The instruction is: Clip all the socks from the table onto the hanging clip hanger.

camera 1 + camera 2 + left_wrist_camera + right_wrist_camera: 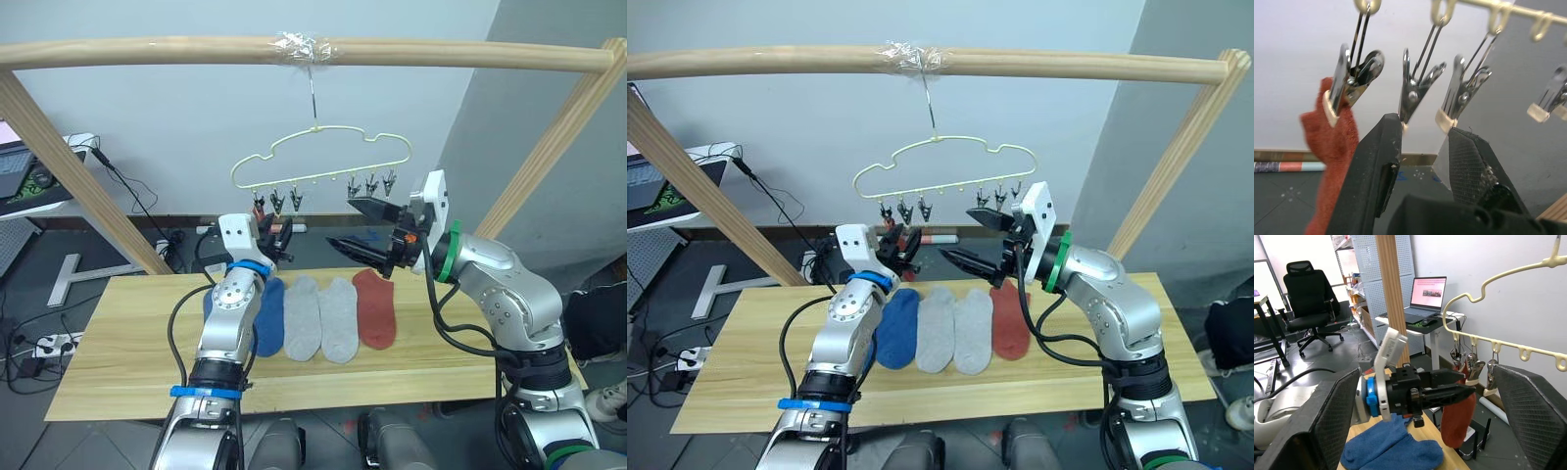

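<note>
The pale wire clip hanger hangs by its hook from a wooden pole. A rust red sock dangles from its leftmost clip. My left gripper is raised just under the second clip, open and holding nothing. My right gripper hovers wide open below the hanger's right clips, also with nothing in it. On the table lie blue socks, partly hidden behind my left arm. Beside them are two light grey socks and one rust red sock.
The round wooden pole frame spans above, and its slanted legs stand at both ends of the table. A desk with a laptop and an office chair stand beyond the table's left end.
</note>
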`<state>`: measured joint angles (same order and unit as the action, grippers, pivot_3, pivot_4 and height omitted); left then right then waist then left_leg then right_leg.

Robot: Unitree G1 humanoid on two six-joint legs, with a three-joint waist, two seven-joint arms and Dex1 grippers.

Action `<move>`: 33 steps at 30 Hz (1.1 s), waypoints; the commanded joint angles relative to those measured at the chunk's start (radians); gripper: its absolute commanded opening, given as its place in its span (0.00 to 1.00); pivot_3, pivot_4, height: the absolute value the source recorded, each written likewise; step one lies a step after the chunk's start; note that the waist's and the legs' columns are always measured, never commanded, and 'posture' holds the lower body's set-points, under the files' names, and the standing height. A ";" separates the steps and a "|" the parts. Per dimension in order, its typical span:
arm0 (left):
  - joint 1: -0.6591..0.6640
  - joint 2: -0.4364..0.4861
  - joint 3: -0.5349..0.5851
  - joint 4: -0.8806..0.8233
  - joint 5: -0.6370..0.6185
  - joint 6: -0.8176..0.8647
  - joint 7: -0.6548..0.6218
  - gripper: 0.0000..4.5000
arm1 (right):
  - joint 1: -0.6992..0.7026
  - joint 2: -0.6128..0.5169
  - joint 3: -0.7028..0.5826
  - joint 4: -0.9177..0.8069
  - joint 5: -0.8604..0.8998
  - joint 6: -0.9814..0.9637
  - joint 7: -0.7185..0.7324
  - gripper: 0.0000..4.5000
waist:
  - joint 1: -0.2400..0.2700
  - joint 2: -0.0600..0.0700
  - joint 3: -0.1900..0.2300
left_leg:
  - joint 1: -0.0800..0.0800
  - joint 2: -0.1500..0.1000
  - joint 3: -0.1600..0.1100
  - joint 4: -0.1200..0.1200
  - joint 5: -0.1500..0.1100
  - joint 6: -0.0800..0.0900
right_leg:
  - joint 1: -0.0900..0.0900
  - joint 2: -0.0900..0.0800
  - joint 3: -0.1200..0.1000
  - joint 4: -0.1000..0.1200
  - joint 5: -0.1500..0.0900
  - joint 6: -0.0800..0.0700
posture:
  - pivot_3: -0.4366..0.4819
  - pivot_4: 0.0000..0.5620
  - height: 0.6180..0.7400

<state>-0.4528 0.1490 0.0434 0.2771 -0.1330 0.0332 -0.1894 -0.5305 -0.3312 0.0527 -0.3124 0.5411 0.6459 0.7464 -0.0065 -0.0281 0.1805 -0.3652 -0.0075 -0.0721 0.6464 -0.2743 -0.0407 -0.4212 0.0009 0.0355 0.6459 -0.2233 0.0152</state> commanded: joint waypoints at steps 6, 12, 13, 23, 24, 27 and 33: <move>-0.081 -0.002 0.014 0.063 0.022 -0.072 0.013 0.41 | -0.017 -0.009 -0.019 -0.028 0.022 -0.020 -0.008 1.00 | -0.002 0.000 0.000 | 0.000 0.000 0.001 0.000 0.000 0.000 | 0.000 0.000 0.000 0.000 0.000 0.000 | 0.47 0.26 1.00; -0.117 0.003 0.024 0.089 0.034 -0.111 0.026 0.41 | -0.023 -0.009 -0.023 -0.022 0.023 -0.021 -0.014 1.00 | -0.003 0.000 0.000 | 0.000 0.000 0.000 0.000 0.000 0.000 | 0.000 0.000 0.000 0.000 0.000 0.000 | 0.45 0.28 1.00; -0.119 0.003 0.026 0.090 0.033 -0.114 0.027 0.41 | -0.023 -0.009 -0.023 -0.021 0.022 -0.022 -0.014 1.00 | -0.004 0.000 0.000 | 0.000 0.000 0.000 0.000 0.000 0.000 | 0.000 0.000 0.000 0.000 0.000 0.000 | 0.45 0.28 1.00; -0.123 0.000 0.026 0.094 0.043 -0.125 0.030 0.41 | -0.029 -0.010 -0.025 -0.017 0.024 -0.021 -0.016 1.00 | -0.012 0.000 0.000 | 0.000 0.000 0.000 0.000 0.000 0.000 | 0.000 0.000 0.000 0.000 0.000 -0.001 | 0.45 0.28 1.00; -0.123 -0.001 0.026 0.093 0.043 -0.128 0.032 0.41 | -0.030 -0.010 -0.026 -0.017 0.025 -0.021 -0.017 1.00 | -0.012 0.000 0.000 | 0.000 0.000 0.000 0.000 0.000 0.000 | 0.000 0.000 0.000 0.000 0.000 0.000 | 0.45 0.28 1.00; -0.124 -0.003 0.025 0.091 0.046 -0.130 0.036 0.41 | -0.031 -0.011 -0.027 -0.016 0.028 -0.017 -0.017 1.00 | -0.014 0.000 0.000 | 0.000 0.000 0.000 0.000 0.000 0.000 | 0.000 0.000 0.000 0.000 0.000 0.000 | 0.45 0.28 1.00; -0.123 0.001 0.026 0.092 0.051 -0.130 0.040 0.41 | -0.032 -0.011 -0.027 -0.017 0.030 -0.016 -0.019 1.00 | -0.020 0.000 0.000 | 0.000 0.000 0.000 0.000 0.000 0.000 | 0.000 0.000 0.000 0.000 0.001 -0.001 | 0.45 0.28 1.00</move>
<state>-0.5598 0.1501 0.0647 0.3913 -0.0907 -0.0721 -0.1576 -0.5396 -0.3388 0.0511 -0.3097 0.5428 0.6429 0.7267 -0.0269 -0.0282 0.1805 -0.3651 -0.0074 -0.0720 0.6464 -0.2743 -0.0407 -0.4212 0.0009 0.0359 0.6463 -0.2228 0.0144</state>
